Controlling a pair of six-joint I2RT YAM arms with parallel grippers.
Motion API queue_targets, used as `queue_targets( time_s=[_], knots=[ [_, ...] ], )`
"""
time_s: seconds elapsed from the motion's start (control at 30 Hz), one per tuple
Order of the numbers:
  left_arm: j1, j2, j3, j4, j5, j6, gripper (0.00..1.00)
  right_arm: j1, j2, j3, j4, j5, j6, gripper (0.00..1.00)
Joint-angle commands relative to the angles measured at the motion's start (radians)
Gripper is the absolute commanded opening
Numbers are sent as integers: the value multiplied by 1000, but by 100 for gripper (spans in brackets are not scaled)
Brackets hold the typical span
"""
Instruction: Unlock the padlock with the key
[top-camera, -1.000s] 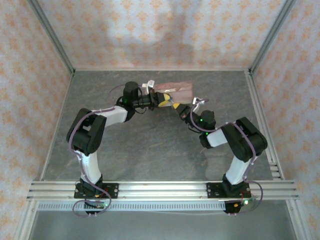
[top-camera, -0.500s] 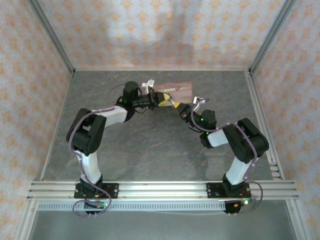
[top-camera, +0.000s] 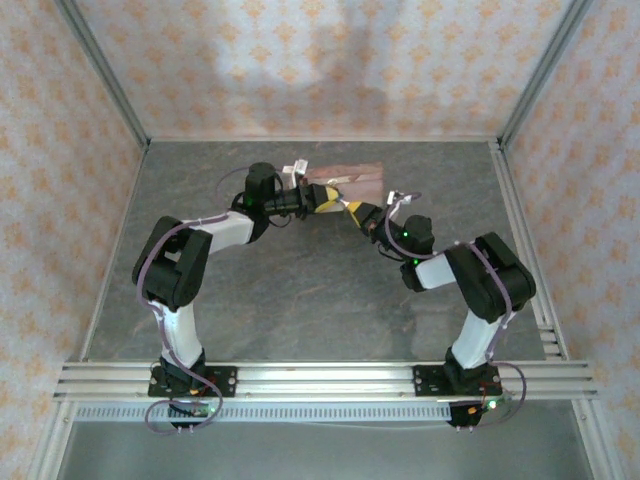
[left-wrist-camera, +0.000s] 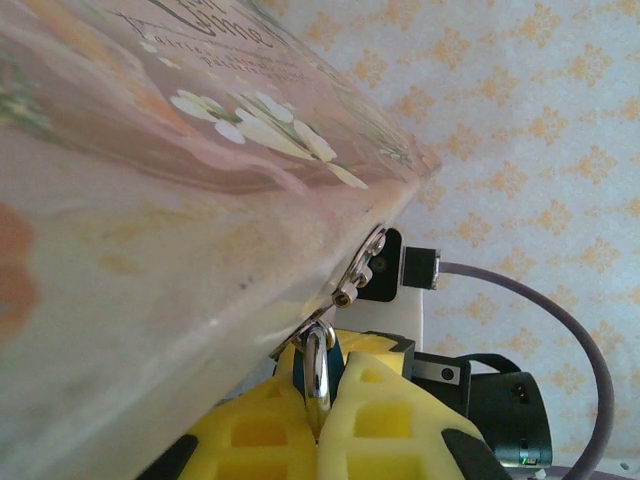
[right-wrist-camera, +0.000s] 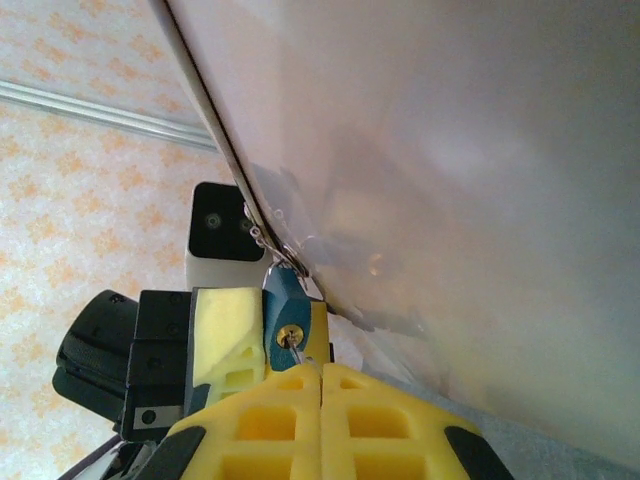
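Above grey tabletop, left jaws clamp the blue padlock, right jaws pinch the thin metal key; twisting off-axis could bend it.

Blue padlock, key tip in its keyhole.

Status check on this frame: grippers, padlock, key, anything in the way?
Left gripper shut on padlock, shackle through tin hasp. Right gripper shut on key, tip at keyhole. Nothing seen blocking.
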Motion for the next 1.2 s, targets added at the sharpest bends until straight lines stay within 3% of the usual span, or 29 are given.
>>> queue_targets(
  time_s=[0.0, 0.37, 1.17],
  knots=[
    [-27, -17, 17, 4, 85, 24, 0, -1, 15, 58, 59, -47, 39, 0],
    [-27, -20, 17, 11, 79, 21, 0, -6, 39, 84, 60, -83, 96, 0],
    [-28, -24, 19, 38, 65, -4, 0, 78, 0, -6, 59, 129, 68, 0]
  ],
)
